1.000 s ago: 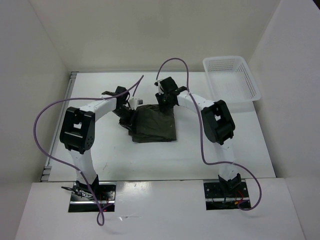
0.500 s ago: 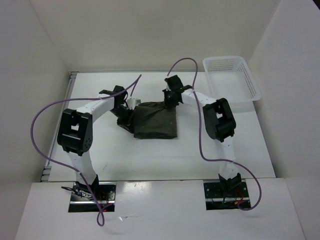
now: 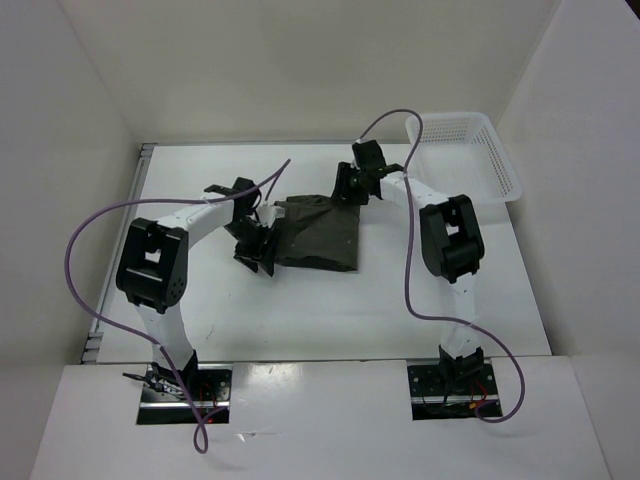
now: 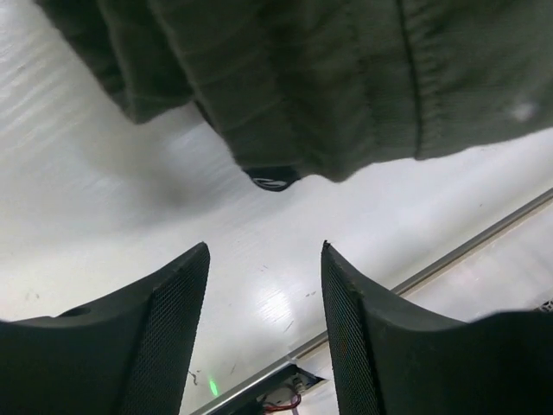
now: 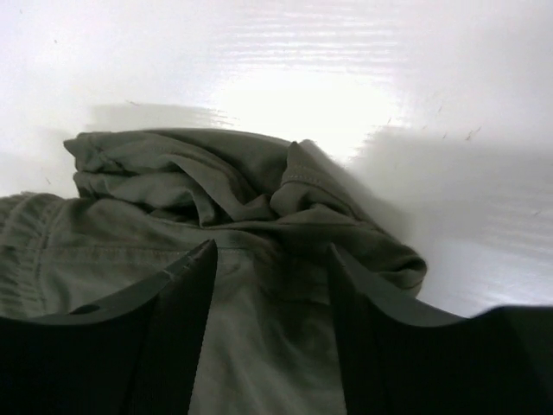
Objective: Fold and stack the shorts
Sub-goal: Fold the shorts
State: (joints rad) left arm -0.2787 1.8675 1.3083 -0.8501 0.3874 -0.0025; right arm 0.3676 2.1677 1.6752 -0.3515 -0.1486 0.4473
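The dark olive shorts (image 3: 318,234) lie folded in a rough rectangle at the middle of the white table. My left gripper (image 3: 254,251) is at their left edge, open and empty. In the left wrist view its gripper (image 4: 263,259) is over bare table, with the shorts (image 4: 346,86) just beyond the fingertips. My right gripper (image 3: 347,191) is at the shorts' far right corner. In the right wrist view it (image 5: 270,259) is open, its jaws standing apart above the bunched cloth (image 5: 225,207) and not closed on it.
A white lattice basket (image 3: 466,156) stands at the far right of the table. White walls enclose the table (image 3: 440,290) on three sides. A metal strip (image 4: 484,246) runs along the table's left edge. Purple cables loop above both arms.
My right gripper has moved back and to the right, and the shorts' far edge has shifted that way and lies bunched. My left gripper has slid nearer along the left edge.
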